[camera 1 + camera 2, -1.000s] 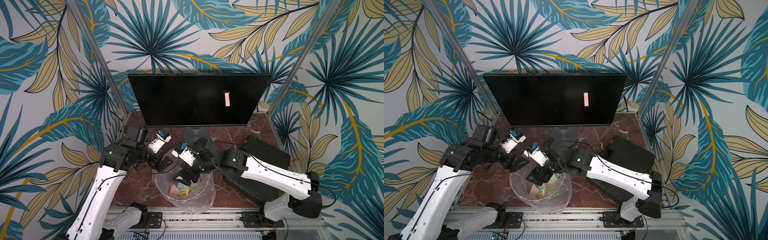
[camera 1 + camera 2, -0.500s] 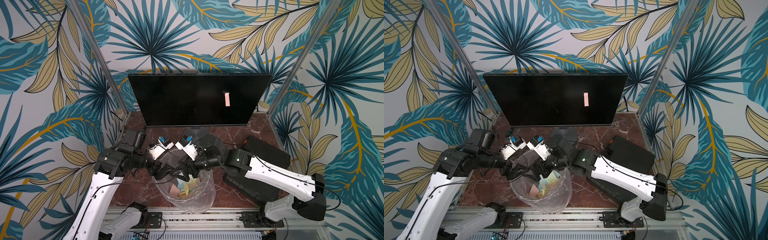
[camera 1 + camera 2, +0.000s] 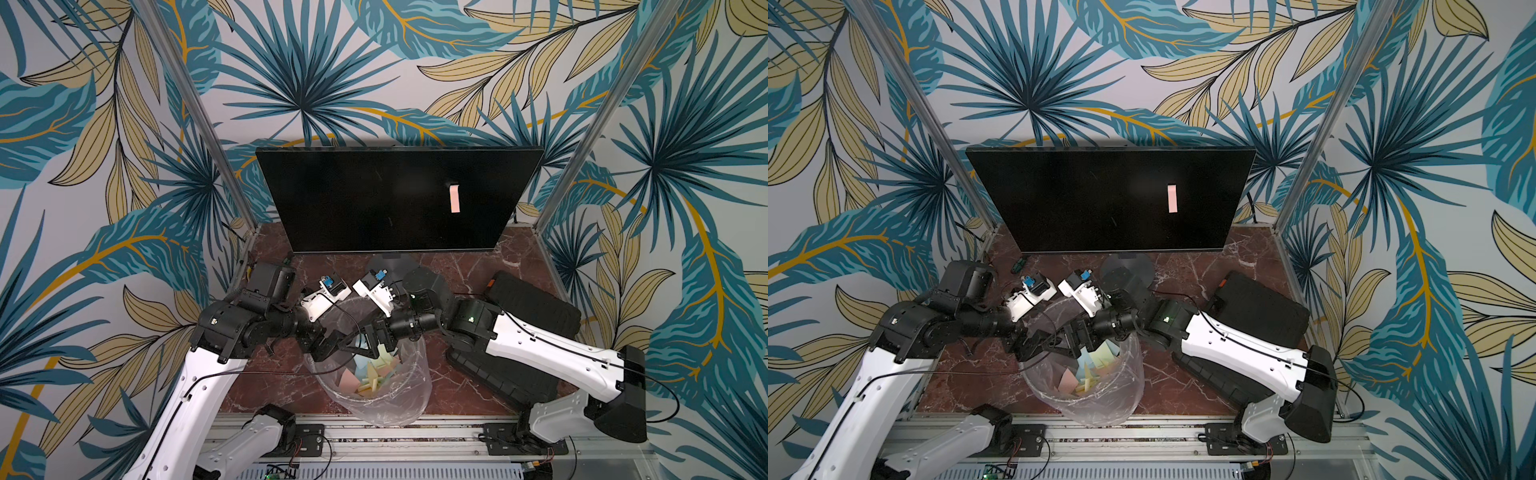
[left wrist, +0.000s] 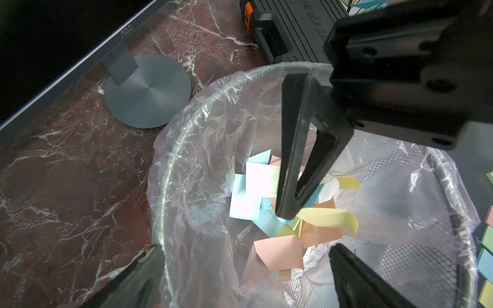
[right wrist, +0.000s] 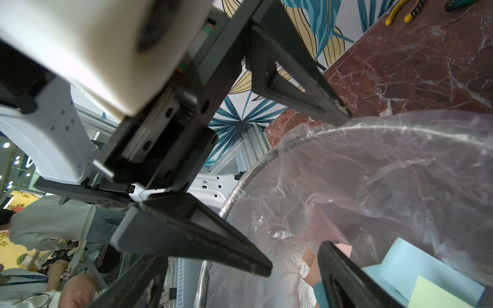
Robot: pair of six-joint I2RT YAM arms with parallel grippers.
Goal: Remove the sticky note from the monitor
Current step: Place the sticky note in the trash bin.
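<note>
**While both end effectors hang over the bin, one note is on the screen**

Though the bin (image 3: 411, 399) at the front edge of the worktop (image 3: 457, 266) holds a pile of loose notes (image 4: 256, 186) in pink, blue, yellow and green, the job is not finished.

- Sticky note (image 3: 455, 198): a pink strip, stuck upright on the monitor (image 3: 353, 199). It sits toward the screen's right edge, a little above mid-height, and shows in both top views. Nothing touches it.
- Monitor: stands along the back edge of the worktop, screen dark. I see no other note on it.
- Left end effector (image 5: 306, 192): fingers spread wide, nothing between them, poised over the bin's rim on the left arm's side.
- Right end effector (image 3: 371, 340): fingers also apart, tips pointing into the bin mouth. I see no note clinging to them, though the inner faces are only partly in view.
- The two end effectors are close together above the bin and well apart from the monitor.

Judgement: this looks like the drop-off end of a cycle, with both end effectors empty. What is left is the pink strip. An arm must reach to the back of the worktop, pinch a free edge and peel it off. The right arm looks the nearer one.
</note>
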